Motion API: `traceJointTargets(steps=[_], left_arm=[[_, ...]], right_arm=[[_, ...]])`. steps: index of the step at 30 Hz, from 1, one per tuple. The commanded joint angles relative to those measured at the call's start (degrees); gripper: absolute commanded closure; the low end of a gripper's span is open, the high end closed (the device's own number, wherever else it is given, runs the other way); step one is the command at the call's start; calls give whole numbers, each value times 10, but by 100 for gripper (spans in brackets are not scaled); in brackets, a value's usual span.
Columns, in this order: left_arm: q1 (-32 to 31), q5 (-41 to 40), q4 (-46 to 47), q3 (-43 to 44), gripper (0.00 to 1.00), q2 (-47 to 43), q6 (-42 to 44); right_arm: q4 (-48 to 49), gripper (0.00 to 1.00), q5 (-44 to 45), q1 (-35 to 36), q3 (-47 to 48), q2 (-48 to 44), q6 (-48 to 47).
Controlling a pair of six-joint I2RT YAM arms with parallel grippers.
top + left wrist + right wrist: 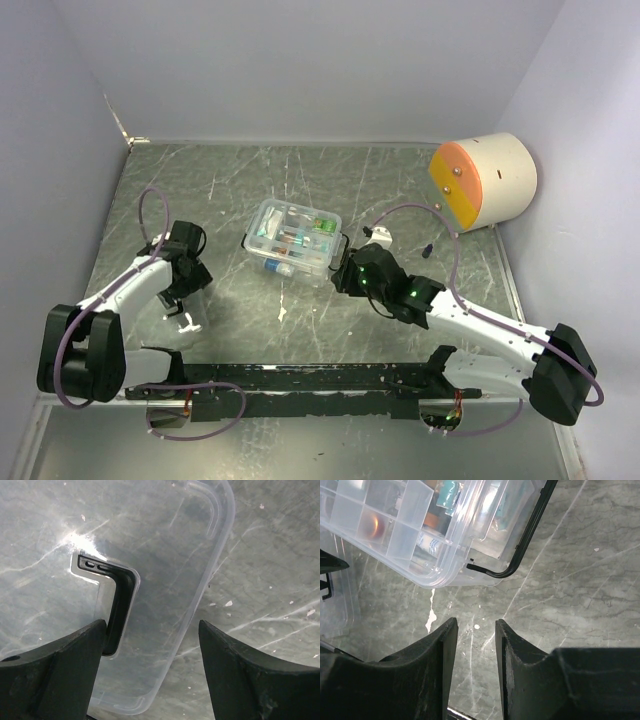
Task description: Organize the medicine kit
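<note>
While the medicine kit [293, 238] stands uncovered near the centre of the table [420, 180], its clear lid [165, 570] lies flat and apart from it, at about 8 o'clock from the box in the top view. The left gripper [152, 630] hovers over this lid with its jaws spread wide, one finger beside the black handle [122, 600] and the other just outside the lid's rim; nothing is pinched. The right gripper [476, 627], at 4 o'clock from the box, points at its near corner with jaws part-way apart and empty. The divided tray insert [385, 515] sits in the box above small packets, and the black wire latch [530, 535] hangs at the end wall.

Handling, as judged: the lid looks thin, light, stiff and smooth. It is likely to slide on the table and to flex or crack under a hard squeeze. The raised handle offers the surest hold, the rim a second. The filled box is probably heavier and best braced at a wall. A cream-and-orange cylinder [485, 180] lies at 2 o'clock, well apart.
</note>
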Motion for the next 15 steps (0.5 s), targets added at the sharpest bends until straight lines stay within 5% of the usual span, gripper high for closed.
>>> traceJointTargets(steps=[1,5,12,15], left_arm=[[4,-9,40,-2,17,9,-3],[4,12,57,-12,24,11,-3],[3,71,63,-4,19,13,-2],[1,22,22,10,16,12,-19]], right_arm=[[19,63,-3,2,-7,-3,3],[21,63,-4,1,-7,-1,1],[44,63,-33,2,-14,0,-21],[81,63,-76,4,-18,8,-44]])
